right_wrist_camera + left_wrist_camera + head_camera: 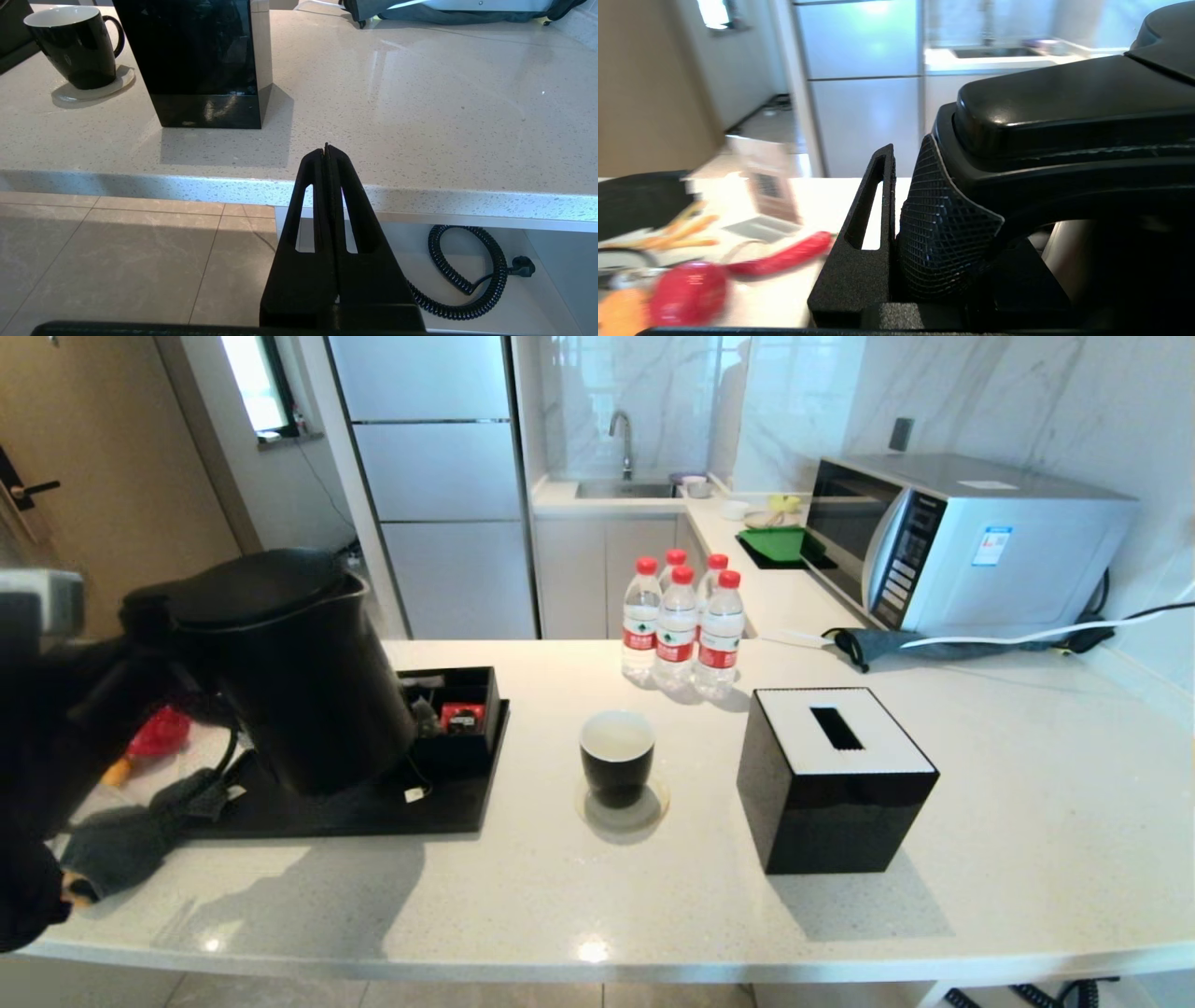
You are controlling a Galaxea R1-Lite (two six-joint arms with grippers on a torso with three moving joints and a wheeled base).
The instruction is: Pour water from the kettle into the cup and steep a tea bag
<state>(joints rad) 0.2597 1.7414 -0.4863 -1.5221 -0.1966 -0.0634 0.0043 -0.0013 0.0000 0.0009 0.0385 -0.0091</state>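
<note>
The matte black kettle [299, 681] is over the left part of the black tray [439, 812], leaning slightly, and I cannot tell whether it rests there. My left gripper [906, 186] is shut on the kettle's handle [1064, 107], at the far left of the head view. The black cup [616, 758], white inside, stands on a round coaster right of the tray; it also shows as the cup [74, 46]. A grey-green tea bag [425, 715] lies in the tray's box, its white tag [414, 794] on the tray. My right gripper [327, 150] is shut and empty, above the level of the counter top.
A black cube tissue box [836, 779] stands right of the cup. Several water bottles [677, 621] are behind it, and a microwave [962, 541] at the back right. Red and orange items [159, 733] and a grey cloth [121, 840] lie at the left.
</note>
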